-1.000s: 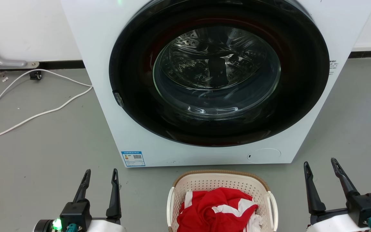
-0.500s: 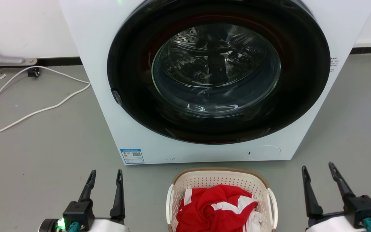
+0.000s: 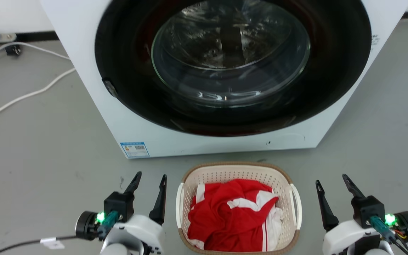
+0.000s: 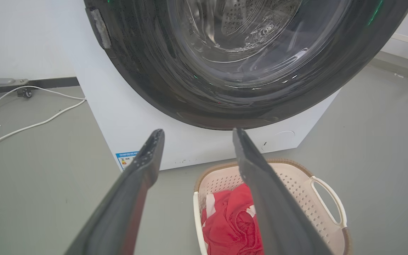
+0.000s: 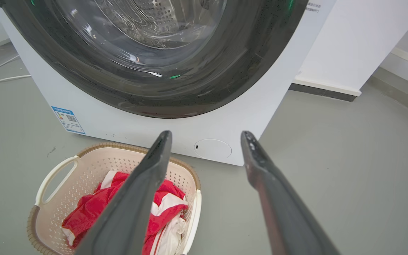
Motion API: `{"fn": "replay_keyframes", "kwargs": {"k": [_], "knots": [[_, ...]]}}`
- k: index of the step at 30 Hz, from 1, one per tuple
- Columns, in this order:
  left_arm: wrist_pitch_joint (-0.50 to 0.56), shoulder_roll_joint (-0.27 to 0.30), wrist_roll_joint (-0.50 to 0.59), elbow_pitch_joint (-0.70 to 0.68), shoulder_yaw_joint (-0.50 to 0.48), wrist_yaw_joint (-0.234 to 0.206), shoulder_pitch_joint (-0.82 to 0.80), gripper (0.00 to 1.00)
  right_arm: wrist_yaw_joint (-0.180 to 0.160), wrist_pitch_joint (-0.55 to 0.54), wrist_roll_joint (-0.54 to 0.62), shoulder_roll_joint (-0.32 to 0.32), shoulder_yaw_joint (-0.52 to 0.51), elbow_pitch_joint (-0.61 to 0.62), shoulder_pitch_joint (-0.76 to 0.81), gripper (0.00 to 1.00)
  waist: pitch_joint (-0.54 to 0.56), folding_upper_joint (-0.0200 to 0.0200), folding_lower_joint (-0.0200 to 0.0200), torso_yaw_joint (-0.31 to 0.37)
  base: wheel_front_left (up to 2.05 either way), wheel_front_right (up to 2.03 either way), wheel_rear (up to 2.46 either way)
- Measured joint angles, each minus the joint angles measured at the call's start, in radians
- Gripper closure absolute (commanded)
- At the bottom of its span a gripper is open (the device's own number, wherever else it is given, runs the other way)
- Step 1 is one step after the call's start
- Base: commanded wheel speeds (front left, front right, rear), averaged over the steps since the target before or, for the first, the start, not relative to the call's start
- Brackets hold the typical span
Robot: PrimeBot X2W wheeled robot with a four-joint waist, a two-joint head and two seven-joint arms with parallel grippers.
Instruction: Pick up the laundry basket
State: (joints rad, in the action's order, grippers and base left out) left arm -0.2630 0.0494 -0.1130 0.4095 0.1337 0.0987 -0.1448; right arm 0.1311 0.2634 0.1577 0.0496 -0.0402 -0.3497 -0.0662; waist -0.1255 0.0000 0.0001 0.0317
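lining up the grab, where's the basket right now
In the head view the basket sits on the floor at bottom centre, just in front of the washer, between the left gripper and right gripper, touching neither.

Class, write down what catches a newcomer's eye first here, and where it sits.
The washing machine, with its huge dark round door, dominates the upper head view. Just before it stands the laundry basket holding red-and-white cloth, between the open left gripper and right gripper.
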Motion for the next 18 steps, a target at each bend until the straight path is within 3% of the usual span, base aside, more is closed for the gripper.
{"fn": "replay_keyframes", "kwargs": {"k": [18], "knots": [[0.000, 0.002, 0.001, 0.419, 0.076, 0.025, -0.334, 0.00, 0.000, 0.000, 0.070, 0.000, 0.001, -0.340, -0.305, 0.00, -0.285, 0.0000, 0.0001, 0.035, 0.00, 0.00, 0.00]]}}
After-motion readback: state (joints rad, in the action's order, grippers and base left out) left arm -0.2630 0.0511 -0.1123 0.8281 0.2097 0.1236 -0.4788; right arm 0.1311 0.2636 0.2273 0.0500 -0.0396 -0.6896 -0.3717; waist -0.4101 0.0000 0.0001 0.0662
